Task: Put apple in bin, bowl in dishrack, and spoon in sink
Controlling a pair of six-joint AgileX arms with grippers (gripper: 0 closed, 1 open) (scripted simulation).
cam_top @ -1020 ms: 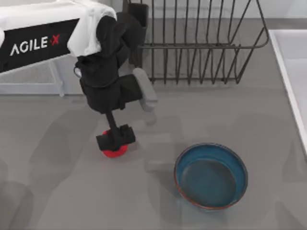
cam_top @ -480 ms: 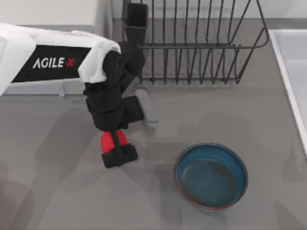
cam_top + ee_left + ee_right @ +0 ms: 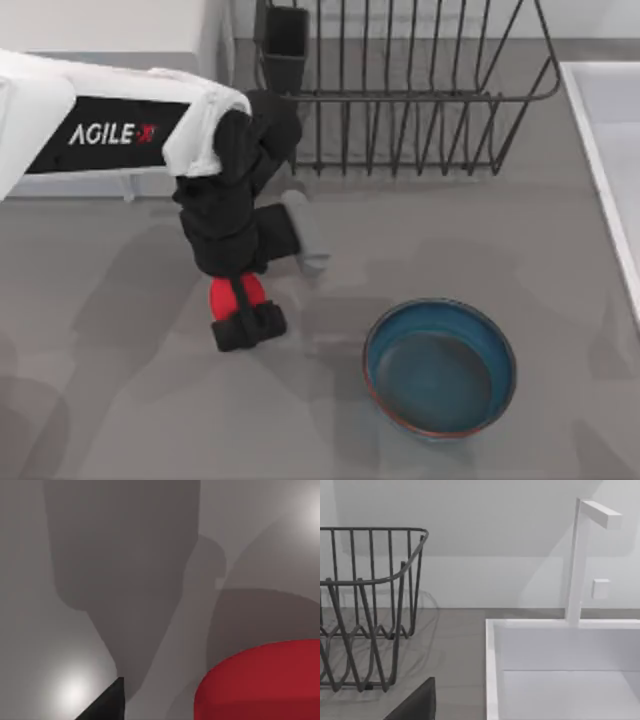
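Left gripper [image 3: 243, 318]: open at the apple, left of the bowl and in front of the dishrack, above the grey table [image 3: 120, 400].
Apple [image 3: 226, 292]: red, on the table by the black fingers; the left wrist view shows its red side [image 3: 260, 680] close up, with a finger tip [image 3: 107, 705] beside it.
Bowl [image 3: 440, 367]: teal with a reddish-brown rim, upright on the table, apart from the apple.
Dishrack [image 3: 400, 90]: black wire, behind the bowl, with a dark cup [image 3: 284, 38] at its left corner; also in the right wrist view [image 3: 365, 605].
Sink [image 3: 610, 130]: white-rimmed basin, right of the dishrack; a white faucet [image 3: 580, 560] stands at its rim [image 3: 492, 670].
Right gripper: cannot tell whether open or clenched.
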